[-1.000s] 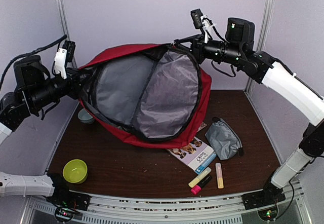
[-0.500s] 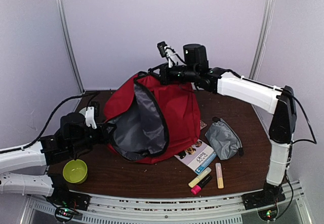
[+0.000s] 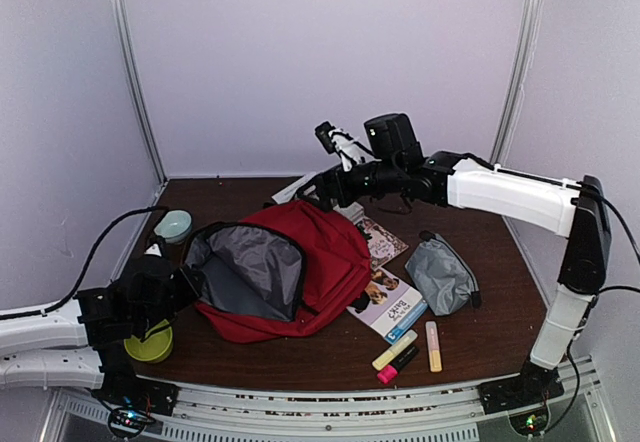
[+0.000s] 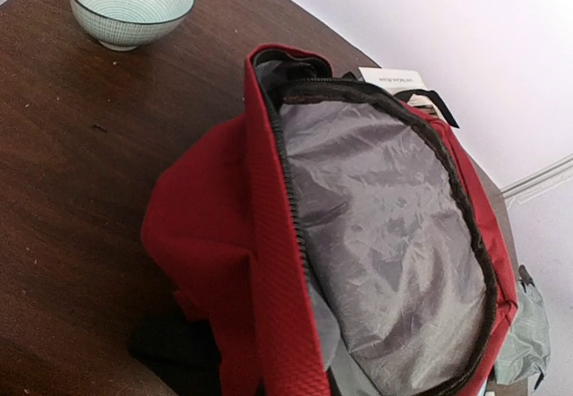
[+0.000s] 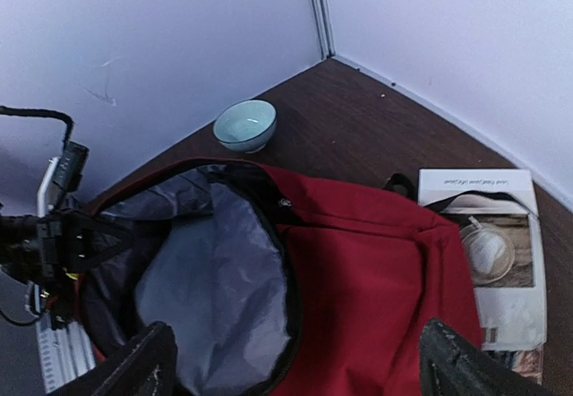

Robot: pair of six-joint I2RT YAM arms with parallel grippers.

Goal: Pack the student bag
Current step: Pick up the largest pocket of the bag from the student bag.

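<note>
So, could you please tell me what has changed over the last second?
The student bag, held up open by both arms, has come down and now lies on the table, mouth toward the left. The right gripper has let go and hangs open above it; the left gripper still pinches the rim. The grey pouch, dog-cover book, highlighters, pale bowl and green bowl stayed put.

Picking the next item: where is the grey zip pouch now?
In the top view the grey zip pouch lies right of centre, beside the dog-cover book, the red backpack to its left and the highlighters nearer the arms.
</note>
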